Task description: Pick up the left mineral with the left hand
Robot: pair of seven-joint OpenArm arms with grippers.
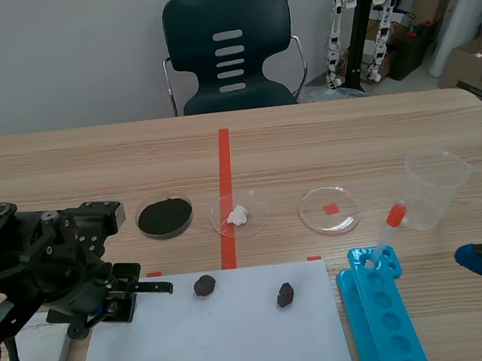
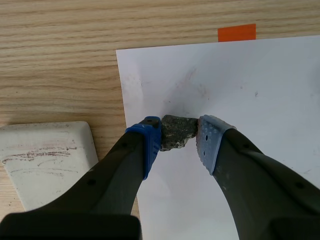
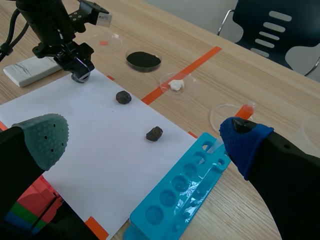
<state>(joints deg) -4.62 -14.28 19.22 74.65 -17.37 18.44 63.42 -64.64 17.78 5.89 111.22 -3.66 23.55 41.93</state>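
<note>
Left rock [image 2: 176,131]: small, dark grey and rough. It is pinched between the two dotted pads [image 2: 150,141] of the left gripper [image 2: 179,136], one pad on each side. The fingers are closed onto it with only the rock's width between them.

Position: over the left part of the white paper sheet [image 2: 250,100], near its left edge. I cannot tell whether the rock is off the paper or touching it.

A white slab [image 2: 45,160] lies on the wood just beside the sheet, next to the gripper.

Two more dark rocks lie free on the sheet, one [image 1: 204,285] near its far edge and the other [image 1: 285,294] to its right, apart from each other.

Beyond the sheet is a row of four shallow dishes:
- one holds black powder [image 1: 165,216];
- one holds a white lump [image 1: 238,215];
- two show an orange-red square [image 1: 329,210].

A clear plastic cup [image 1: 436,186] stands further right. A blue tray of wells [image 1: 380,312] lies beside the sheet's right edge.

Right gripper [image 3: 145,142]: fingers spread wide with nothing held. It is well above the right side of the table [image 1: 348,135], near the blue tray.
</note>
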